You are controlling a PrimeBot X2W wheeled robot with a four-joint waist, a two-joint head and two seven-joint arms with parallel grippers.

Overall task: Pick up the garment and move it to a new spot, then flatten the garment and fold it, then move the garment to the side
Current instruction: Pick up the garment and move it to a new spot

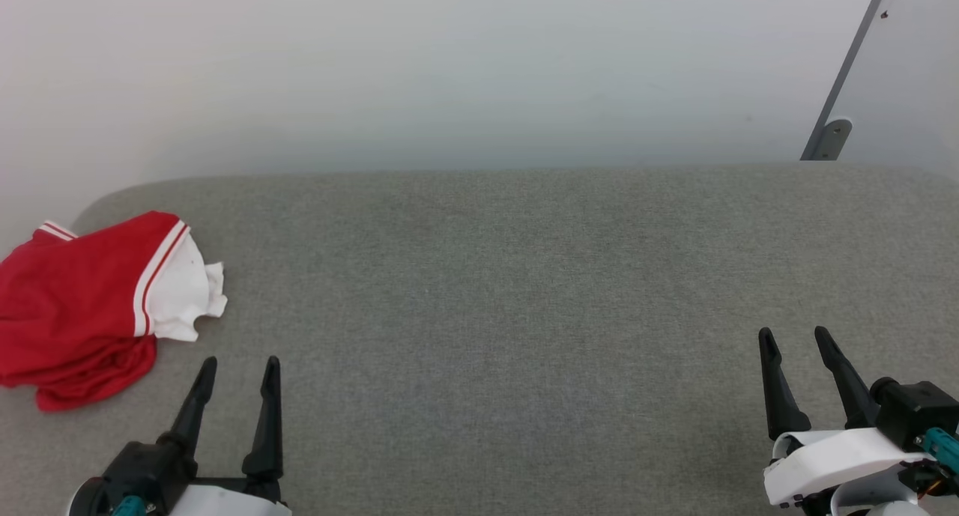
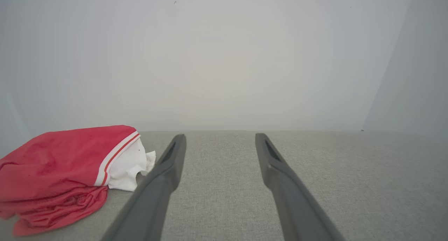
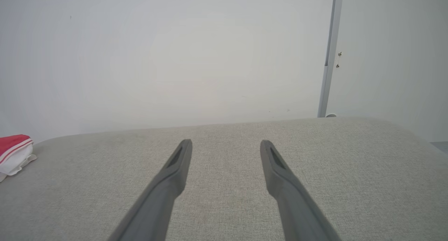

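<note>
Red and white, the garment [image 1: 75, 299] lies crumpled at the far left end of the grey fabric surface [image 1: 509, 276], one white sleeve turned toward the surface's middle. The left gripper [image 1: 240, 364] sits over the surface's near left edge, fingers spread and empty. The right gripper [image 1: 794, 333] sits over its near right corner, likewise spread and empty.

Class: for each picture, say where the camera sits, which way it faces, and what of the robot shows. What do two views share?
Head view: on the head, facing forward and down at the grey cushion; left gripper and right gripper show, both open.
Left wrist view: on the left wrist, facing along its two fingers toward the wall.
Right wrist view: on the right wrist, facing along its fingers toward that wall.
Shared: the red T-shirt lies at the left in all three.
</note>
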